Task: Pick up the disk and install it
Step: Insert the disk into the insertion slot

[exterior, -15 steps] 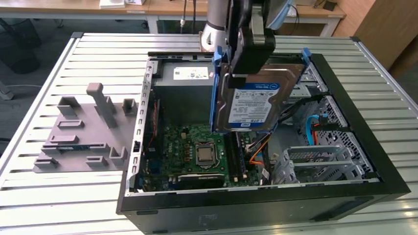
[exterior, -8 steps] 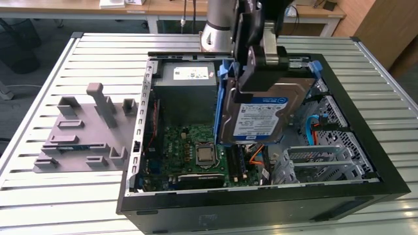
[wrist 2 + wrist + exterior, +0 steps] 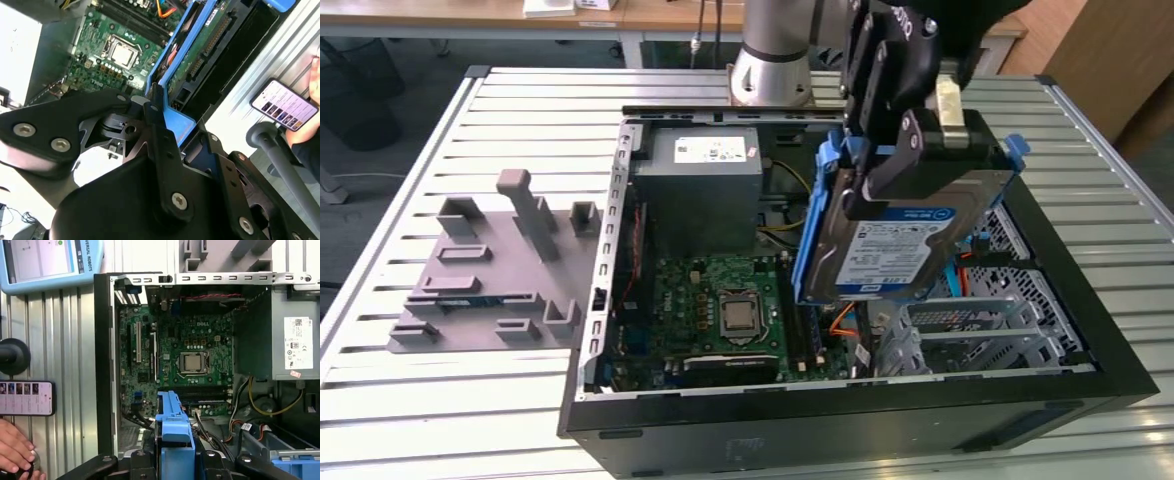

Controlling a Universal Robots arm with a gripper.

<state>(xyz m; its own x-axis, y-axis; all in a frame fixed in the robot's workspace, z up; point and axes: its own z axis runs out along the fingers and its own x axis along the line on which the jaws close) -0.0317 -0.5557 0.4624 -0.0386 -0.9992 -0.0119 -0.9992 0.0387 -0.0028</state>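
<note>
in the exterior view the gripper (image 3: 923, 165) is clamped on the upper end of the disk (image 3: 894, 250). the disk hangs tilted below it, label face showing, in the air over the open computer case (image 3: 854, 420). under the disk lie the motherboard (image 3: 720, 310) and the metal drive bay (image 3: 987, 330). the grey power supply box (image 3: 700, 190) stands beside the tool, toward the exterior view's left. a grey fixture (image 3: 494, 270) sits on the slatted table (image 3: 400, 400), well apart from the tool.

in the second wrist view the black fingers (image 3: 157, 125) press on the disk's blue caddy edge. its blue edge runs away from the tool, with the motherboard beyond. a phone (image 3: 285, 102) lies on the table outside the case.

in the first wrist view the blue caddy juts out from between the fingers, above the case's inside. beyond the case wall a hand (image 3: 15, 452) rests near the phone.
</note>
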